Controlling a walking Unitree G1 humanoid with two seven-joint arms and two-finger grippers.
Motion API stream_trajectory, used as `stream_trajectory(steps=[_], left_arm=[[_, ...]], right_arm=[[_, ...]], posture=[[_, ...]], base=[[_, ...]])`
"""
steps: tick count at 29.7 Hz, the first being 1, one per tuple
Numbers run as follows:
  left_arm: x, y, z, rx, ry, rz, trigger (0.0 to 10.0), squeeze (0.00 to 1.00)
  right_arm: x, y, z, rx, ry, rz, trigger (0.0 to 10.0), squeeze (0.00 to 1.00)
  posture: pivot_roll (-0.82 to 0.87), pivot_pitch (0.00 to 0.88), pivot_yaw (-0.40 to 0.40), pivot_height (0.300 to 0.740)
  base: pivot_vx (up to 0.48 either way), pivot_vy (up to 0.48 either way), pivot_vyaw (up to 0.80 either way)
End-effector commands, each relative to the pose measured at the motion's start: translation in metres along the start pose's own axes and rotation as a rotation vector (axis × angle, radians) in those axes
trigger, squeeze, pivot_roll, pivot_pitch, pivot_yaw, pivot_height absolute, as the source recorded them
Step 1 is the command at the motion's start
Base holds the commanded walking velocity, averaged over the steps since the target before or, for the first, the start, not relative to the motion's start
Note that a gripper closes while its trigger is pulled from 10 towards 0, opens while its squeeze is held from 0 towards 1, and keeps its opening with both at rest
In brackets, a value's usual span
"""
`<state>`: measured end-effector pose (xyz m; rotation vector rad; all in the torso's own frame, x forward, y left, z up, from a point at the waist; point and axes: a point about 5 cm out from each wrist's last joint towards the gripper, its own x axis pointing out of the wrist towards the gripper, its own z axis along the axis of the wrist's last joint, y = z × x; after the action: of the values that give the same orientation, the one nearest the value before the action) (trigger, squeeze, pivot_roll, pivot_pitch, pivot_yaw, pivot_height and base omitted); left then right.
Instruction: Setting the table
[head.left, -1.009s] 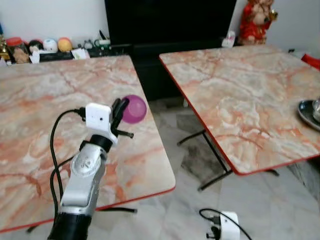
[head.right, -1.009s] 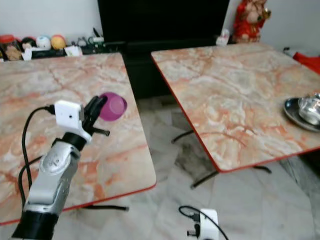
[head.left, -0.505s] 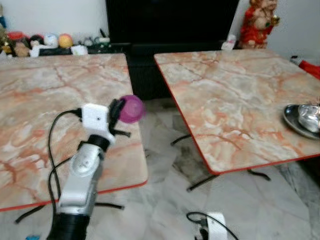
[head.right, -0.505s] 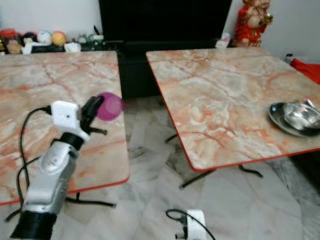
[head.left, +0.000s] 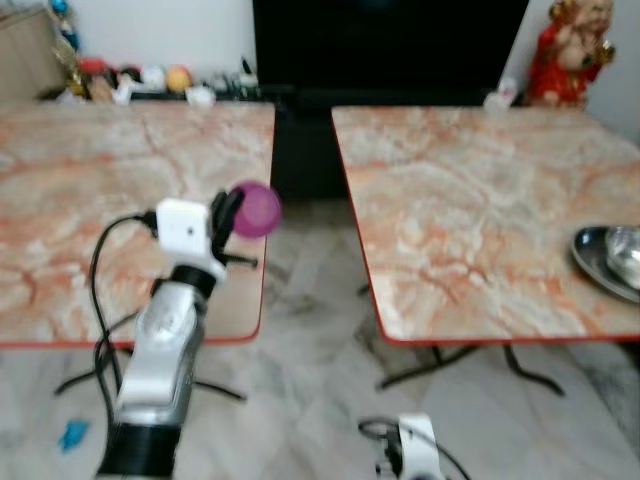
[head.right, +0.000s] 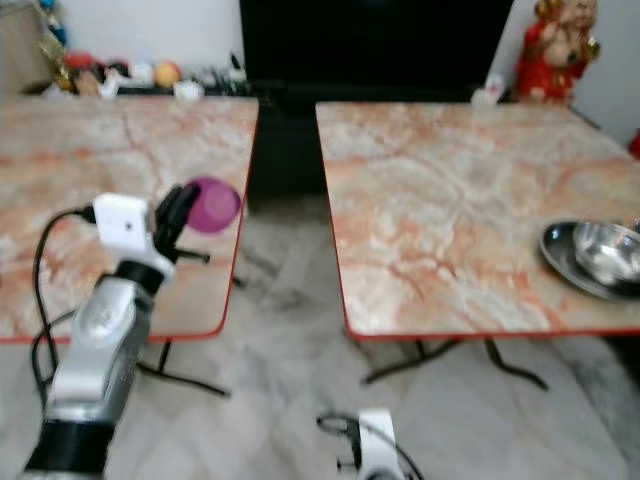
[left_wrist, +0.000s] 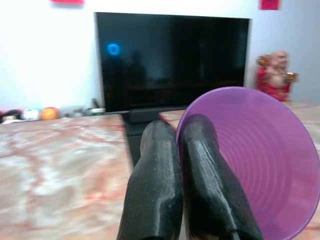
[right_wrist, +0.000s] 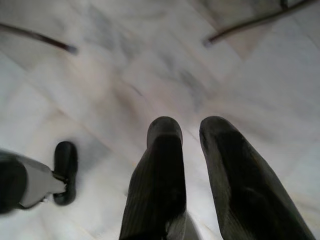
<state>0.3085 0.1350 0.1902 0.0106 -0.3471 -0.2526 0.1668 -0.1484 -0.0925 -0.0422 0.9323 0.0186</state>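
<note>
Pinching the rim of the purple cup (head.left: 256, 209) between the closed fingers (left_wrist: 195, 175) of the left gripper (head.left: 226, 215), held up in the air above the inner edge of the left table (head.left: 90, 220); gripping by one thin wall only, so likely to twist or slip out while walking, and likely to roll off across the marble floor (head.left: 310, 400) if dropped; tilted with its mouth sideways, so needing to be turned upright before being set down. Hanging low over the floor, the right gripper (right_wrist: 187, 150), fingers slightly parted and holding nothing. Nearby: the right table (head.left: 470, 210) with a steel plate (head.left: 592, 258) and bowl (head.right: 600, 250) at its far right edge; a gap between the tables; thin black table legs (head.left: 440, 365) beneath, a possible snag for the feet; a dark television (left_wrist: 170, 60), a red figurine (head.left: 570, 55), small ornaments (head.left: 150, 78) behind.
</note>
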Motion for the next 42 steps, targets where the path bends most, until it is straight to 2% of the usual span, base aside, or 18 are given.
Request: stream_trajectory(steps=[1, 22, 28, 34, 42], left_arm=[[0.001, 0.005, 0.004, 0.017, -0.015, 0.009, 10.0, 0.0], [0.002, 0.01, 0.004, 0.028, -0.011, 0.016, 10.0, 0.0], [0.002, 0.015, 0.004, 0.041, -0.006, 0.028, 10.0, 0.0], [0.001, 0.017, 0.004, 0.05, -0.001, 0.035, 10.0, 0.0], [0.001, 0.02, 0.002, 0.06, 0.009, 0.042, 10.0, 0.0]], right_arm=[[0.001, 0.0, 0.005, 0.012, -0.009, -0.006, 10.0, 0.0], [0.002, 0.001, 0.007, 0.026, -0.023, -0.006, 10.0, 0.0], [0.002, 0.002, 0.008, 0.005, -0.032, 0.002, 10.0, 0.0], [0.002, 0.003, 0.009, 0.003, -0.038, 0.012, 10.0, 0.0], [0.001, 0.002, 0.008, 0.019, -0.033, 0.007, 10.0, 0.0]], posture=[[0.15, 0.0, -0.058, 0.74], [0.15, 0.0, -0.058, 0.74], [0.15, 0.0, -0.06, 0.74], [0.15, 0.0, -0.06, 0.74], [0.15, 0.0, -0.061, 0.74]], base=[[0.0, -0.319, 0.0], [0.0, -0.313, 0.0], [0.0, -0.296, 0.0], [0.0, -0.297, 0.66], [0.0, -0.295, 0.0]])
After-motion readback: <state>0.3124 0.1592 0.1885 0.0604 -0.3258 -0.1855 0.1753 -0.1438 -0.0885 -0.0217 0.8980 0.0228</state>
